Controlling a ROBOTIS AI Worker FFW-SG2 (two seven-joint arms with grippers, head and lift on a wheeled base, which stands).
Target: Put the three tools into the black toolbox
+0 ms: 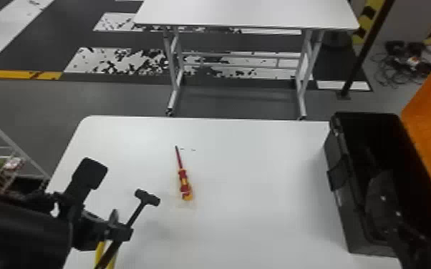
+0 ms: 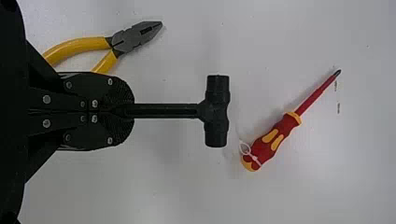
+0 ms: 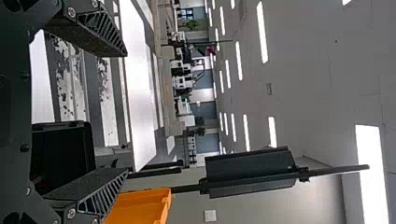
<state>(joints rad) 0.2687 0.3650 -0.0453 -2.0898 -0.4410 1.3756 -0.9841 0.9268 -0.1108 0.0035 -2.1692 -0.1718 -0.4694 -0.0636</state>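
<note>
Head view: pinching one black hammer [image 1: 146, 197] in left gripper [image 1: 122, 232]; on table [image 1: 254, 186], one screwdriver [image 1: 182, 179], one pair of combination pliers [image 2: 135, 38], handles partly hidden; behind spread fingers of right gripper [image 1: 383, 200], one part-covered black toolbox [image 1: 349, 221].

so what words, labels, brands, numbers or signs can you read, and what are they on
None that can be read.
Dark specks on the table, near the screwdriver: too small to tell whether they are print.
Pale patch on the black toolbox: too small to read.

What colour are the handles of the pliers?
Yellow; the handles show best in the left wrist view.
</note>
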